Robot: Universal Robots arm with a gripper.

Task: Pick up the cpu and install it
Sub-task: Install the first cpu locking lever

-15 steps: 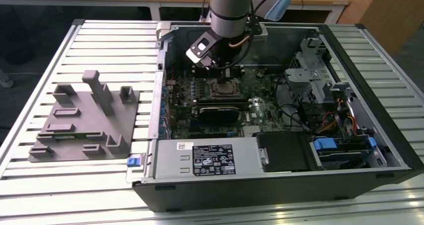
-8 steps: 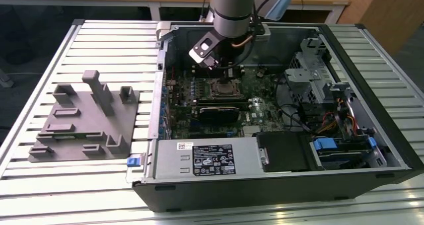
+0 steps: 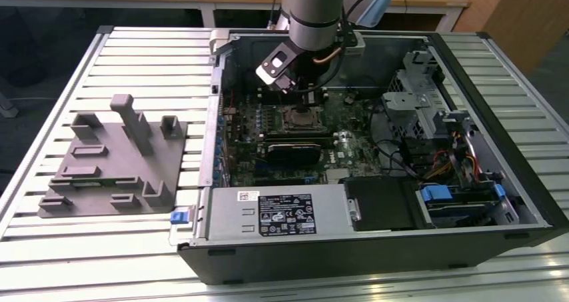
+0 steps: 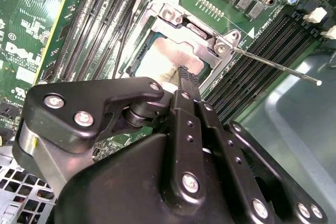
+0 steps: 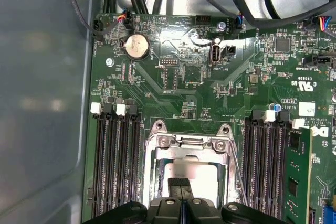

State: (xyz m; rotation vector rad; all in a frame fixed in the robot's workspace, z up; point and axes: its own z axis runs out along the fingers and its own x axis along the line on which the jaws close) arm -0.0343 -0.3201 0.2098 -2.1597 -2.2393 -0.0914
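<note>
Where the exterior view shows the open black case (image 3: 374, 262), we find the gripper (image 3: 302, 109) low over the motherboard (image 3: 351, 139), second wrist view, black fingers (image 4: 186, 85) pressed together at the matte silver cpu (image 4: 157, 61), flat inside its steel frame (image 4: 176, 17), first wrist view, memory slots (image 5: 113, 161) crowding both sides.

**Gripper tip on the cpu in its socket**

The black metal gripper (image 4: 183, 74) has its fingers pressed together, the tip seemingly touching the pale silver-grey square cpu (image 4: 160, 61). The cpu lies inside the silver metal socket frame (image 4: 173, 17) on the green motherboard (image 4: 31, 35).
</note>
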